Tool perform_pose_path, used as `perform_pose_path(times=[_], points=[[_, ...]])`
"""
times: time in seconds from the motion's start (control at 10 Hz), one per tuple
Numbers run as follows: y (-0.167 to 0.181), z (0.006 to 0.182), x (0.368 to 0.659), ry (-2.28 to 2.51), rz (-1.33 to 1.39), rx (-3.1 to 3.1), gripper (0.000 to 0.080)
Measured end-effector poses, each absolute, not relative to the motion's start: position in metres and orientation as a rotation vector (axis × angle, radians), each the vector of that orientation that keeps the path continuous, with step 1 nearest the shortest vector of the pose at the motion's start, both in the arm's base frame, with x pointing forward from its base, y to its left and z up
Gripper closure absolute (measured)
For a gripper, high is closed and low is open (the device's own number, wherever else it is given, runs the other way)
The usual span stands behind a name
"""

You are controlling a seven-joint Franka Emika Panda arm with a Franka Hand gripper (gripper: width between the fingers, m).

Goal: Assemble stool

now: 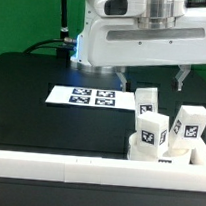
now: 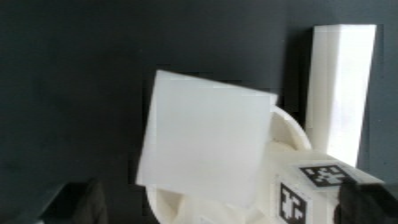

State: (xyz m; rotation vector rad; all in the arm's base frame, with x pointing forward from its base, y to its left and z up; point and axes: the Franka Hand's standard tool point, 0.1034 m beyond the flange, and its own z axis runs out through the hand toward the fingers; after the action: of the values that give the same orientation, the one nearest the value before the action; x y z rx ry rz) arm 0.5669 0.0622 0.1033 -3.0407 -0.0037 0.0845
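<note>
Exterior view first: gripper (image 1: 153, 77) hanging from the arm above the stool parts, fingers (image 1: 183, 75) spread wide, nothing held between them. Just below and apart from it: rear leg (image 1: 146, 101), standing upright. A little further toward the camera: middle leg (image 1: 154, 130), also upright, at the round seat (image 1: 137, 150). Impossible to tell whether it stands on the seat or is already fitted into it. Toward the exterior view's right: third leg (image 1: 190, 123), tilted, near the white rail (image 1: 76, 169). Marker board (image 1: 89, 95) well apart, toward the exterior view's left.

In the wrist view: broad flat face of a leg block (image 2: 210, 150) filling the middle, with the seat curving behind it. Which of the three legs, not certain.

Probably calls for a straight descent. Long axis of the rear and middle legs vertical, target almost under the open fingers, so a close across the block's sides from above. Only one arm, so no choice of the nearer one.
</note>
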Motion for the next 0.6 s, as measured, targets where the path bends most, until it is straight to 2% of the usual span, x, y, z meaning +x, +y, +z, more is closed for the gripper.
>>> perform_pose_path(times=[0.2,0.6], points=[[0.054,0.091,0.561,0.137,0.121,-3.016,0.0151],[0.060,0.083,0.561,0.154,0.119,-3.020,0.0151]])
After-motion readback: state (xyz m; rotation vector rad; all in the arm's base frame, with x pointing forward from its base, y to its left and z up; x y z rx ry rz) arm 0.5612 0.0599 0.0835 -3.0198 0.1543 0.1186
